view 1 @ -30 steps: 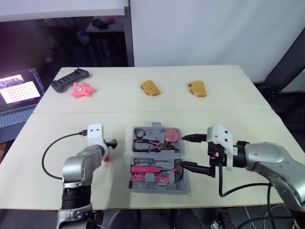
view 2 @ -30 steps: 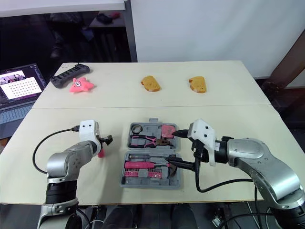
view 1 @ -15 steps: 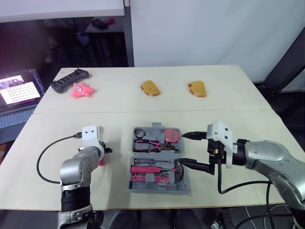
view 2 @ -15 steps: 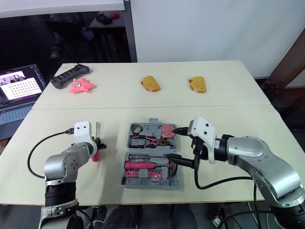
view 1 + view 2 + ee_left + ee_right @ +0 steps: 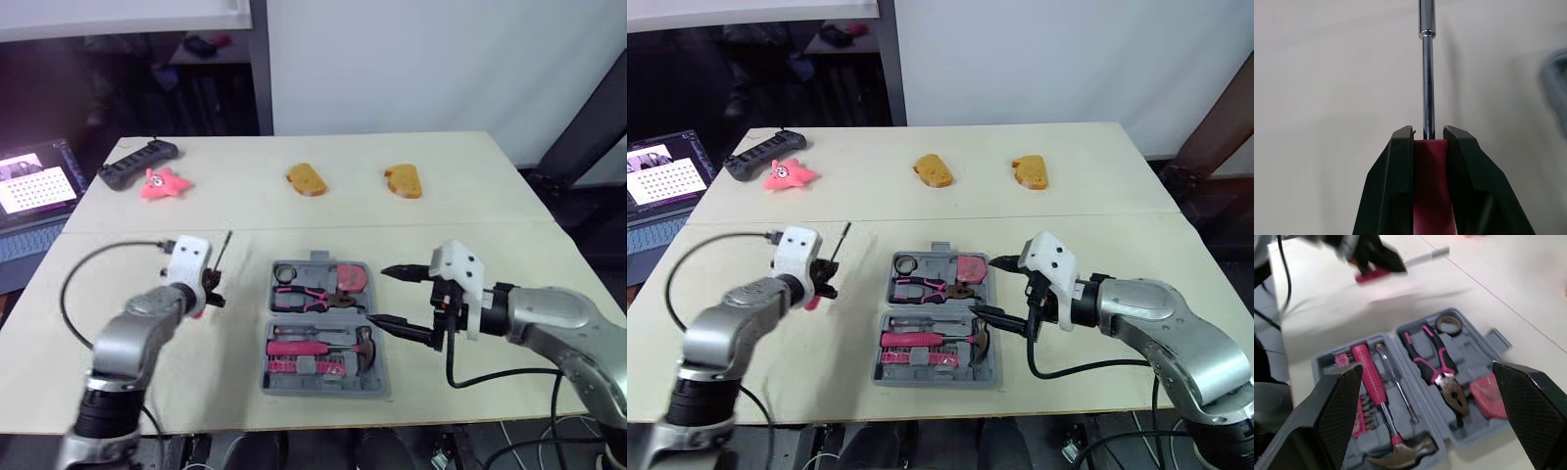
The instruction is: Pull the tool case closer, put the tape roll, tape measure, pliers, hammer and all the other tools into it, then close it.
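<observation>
The grey tool case (image 5: 328, 386) lies open at the table's near middle. It holds a tape roll (image 5: 287, 271), a pink tape measure (image 5: 353, 277), pliers (image 5: 309, 296), a pink-handled hammer (image 5: 318, 348) and small bits. Left of the case, my left gripper (image 5: 210, 290) is shut on the pink handle of a screwdriver (image 5: 1426, 73). The steel shaft (image 5: 222, 249) points up and away, clear of the table. My right gripper (image 5: 379, 296) stands open at the case's right edge, with one finger over the tape measure side and one near the hammer head.
Two bread-like pieces (image 5: 308, 180) (image 5: 404, 181) lie at the table's far middle. A pink star toy (image 5: 157, 183) and a black power strip (image 5: 129, 164) sit at the far left. A laptop (image 5: 29, 186) stands off the table's left side.
My left gripper has shut on the screwdriver and lifted it off the table, moving forward and up. The right gripper has drawn back slightly from over the case and stays open.
</observation>
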Motion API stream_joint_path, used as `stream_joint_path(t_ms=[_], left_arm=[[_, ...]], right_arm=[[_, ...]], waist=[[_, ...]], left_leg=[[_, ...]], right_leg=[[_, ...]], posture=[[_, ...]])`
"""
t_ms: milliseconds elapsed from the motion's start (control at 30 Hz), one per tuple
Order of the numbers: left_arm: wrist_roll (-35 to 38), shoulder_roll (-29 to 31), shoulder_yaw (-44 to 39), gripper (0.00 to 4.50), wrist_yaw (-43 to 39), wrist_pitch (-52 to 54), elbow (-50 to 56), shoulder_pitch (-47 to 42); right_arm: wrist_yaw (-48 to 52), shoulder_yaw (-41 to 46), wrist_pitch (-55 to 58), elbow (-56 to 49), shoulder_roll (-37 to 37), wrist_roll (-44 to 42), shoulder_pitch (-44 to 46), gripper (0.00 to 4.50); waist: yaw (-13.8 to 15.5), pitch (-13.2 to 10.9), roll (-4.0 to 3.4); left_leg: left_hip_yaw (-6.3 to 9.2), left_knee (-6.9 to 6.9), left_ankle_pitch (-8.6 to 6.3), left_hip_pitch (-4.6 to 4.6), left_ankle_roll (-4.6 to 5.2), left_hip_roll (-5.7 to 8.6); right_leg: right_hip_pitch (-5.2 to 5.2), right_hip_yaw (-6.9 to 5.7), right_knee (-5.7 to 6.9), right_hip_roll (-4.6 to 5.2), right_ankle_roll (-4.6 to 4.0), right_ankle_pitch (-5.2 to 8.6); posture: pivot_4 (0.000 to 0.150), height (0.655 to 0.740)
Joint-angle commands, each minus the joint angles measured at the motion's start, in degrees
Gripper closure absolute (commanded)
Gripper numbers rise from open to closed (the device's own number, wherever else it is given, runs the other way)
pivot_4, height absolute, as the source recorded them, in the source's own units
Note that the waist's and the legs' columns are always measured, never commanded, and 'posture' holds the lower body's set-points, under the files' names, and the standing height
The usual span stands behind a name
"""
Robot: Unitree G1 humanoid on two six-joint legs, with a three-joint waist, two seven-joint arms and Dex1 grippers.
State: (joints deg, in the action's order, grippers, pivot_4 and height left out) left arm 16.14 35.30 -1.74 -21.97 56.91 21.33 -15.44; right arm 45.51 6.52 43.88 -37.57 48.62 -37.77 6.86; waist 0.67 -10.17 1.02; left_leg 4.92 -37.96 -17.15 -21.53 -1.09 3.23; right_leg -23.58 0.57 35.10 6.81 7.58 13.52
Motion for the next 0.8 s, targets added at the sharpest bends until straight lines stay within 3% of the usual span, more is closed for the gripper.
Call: stream_joint_path(t_ms=[33,133,200,533,633,800], left_arm=[[6.0,8.7,3.3,4.09,-15.6,-0.8,5.2,-0.5],[18.4,17.7,6.2,4.09,-31.3,6.8,10.8,-3.6],[21.5,20.4,8.8,4.09,-36.2,8.6,12.1,-7.5],[22.1,19.0,28.1,4.09,-36.2,20.9,16.0,-25.6],[14.0,17.2,41.5,4.09,-32.2,20.8,15.6,-32.8],[12.1,10.9,46.2,4.09,-28.7,20.8,15.6,-34.4]], right_arm=[[0.0,3.3,0.3,-3.6,1.2,-1.9,-1.4,0.0],[1.7,6.3,0.7,-5.3,3.7,-2.7,-4.8,0.0],[2.3,7.8,0.7,-5.8,4.9,-3.1,-6.1,0.0],[0.1,10.9,1.7,-6.8,6.3,-3.2,-7.4,0.0],[0.6,12.3,2.2,-7.3,7.3,-3.4,-8.7,0.0],[2.9,11.9,1.7,-8.7,10.3,-2.5,-12.2,0.0]], waist=[[0.0,-0.1,-0.13],[0.1,-0.2,-0.1],[0.2,-0.4,-0.04],[-0.4,-0.6,0.04],[0.1,-0.7,0.16],[0.1,-0.7,0.2]], left_leg=[[-0.01,0.0,0.0,0.0,0.01,-0.01],[-0.01,0.0,-0.03,-0.06,0.05,-0.06],[0.01,-0.05,-0.04,-0.1,0.07,-0.07],[-0.04,-0.06,-0.07,0.01,0.18,-0.02],[-0.02,-0.08,-0.08,-0.03,0.19,0.0],[-0.04,-0.14,-0.07,-0.04,0.19,0.02]], right_leg=[[0.0,0.01,-0.02,0.01,-0.09,0.05],[0.0,0.01,-0.04,0.02,-0.15,0.09],[0.0,-0.02,-0.04,0.03,-0.15,0.09],[0.08,0.0,0.01,-0.05,0.12,-0.01],[0.08,0.0,0.01,-0.04,0.13,0.0],[0.12,0.03,-0.03,-0.02,0.12,0.0]], posture=[[0.15,0.74],[0.15,0.74],[0.15,0.74],[0.15,0.74],[0.15,0.74],[0.15,0.74]])
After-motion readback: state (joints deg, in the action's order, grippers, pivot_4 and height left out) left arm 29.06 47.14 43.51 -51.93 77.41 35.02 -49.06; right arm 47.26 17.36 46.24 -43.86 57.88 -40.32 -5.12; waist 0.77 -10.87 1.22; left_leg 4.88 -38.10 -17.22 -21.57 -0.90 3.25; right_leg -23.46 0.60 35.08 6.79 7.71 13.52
